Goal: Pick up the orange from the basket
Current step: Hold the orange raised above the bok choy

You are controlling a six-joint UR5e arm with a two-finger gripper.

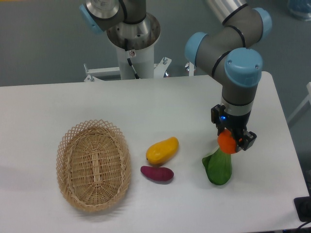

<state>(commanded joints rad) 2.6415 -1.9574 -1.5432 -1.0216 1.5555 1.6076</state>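
Note:
The orange (pixel 226 142) is a small bright-orange ball held between the fingers of my gripper (pixel 232 140), which is shut on it. It hangs at the right side of the table, just above a green vegetable (pixel 219 167). The wicker basket (pixel 93 164) sits far to the left near the front edge, and nothing lies in it.
A yellow-orange mango-shaped fruit (pixel 162 150) and a purple sweet potato (pixel 157 173) lie between the basket and the gripper. The arm's base column (pixel 132 46) stands behind the table. The table's right edge runs close to the gripper.

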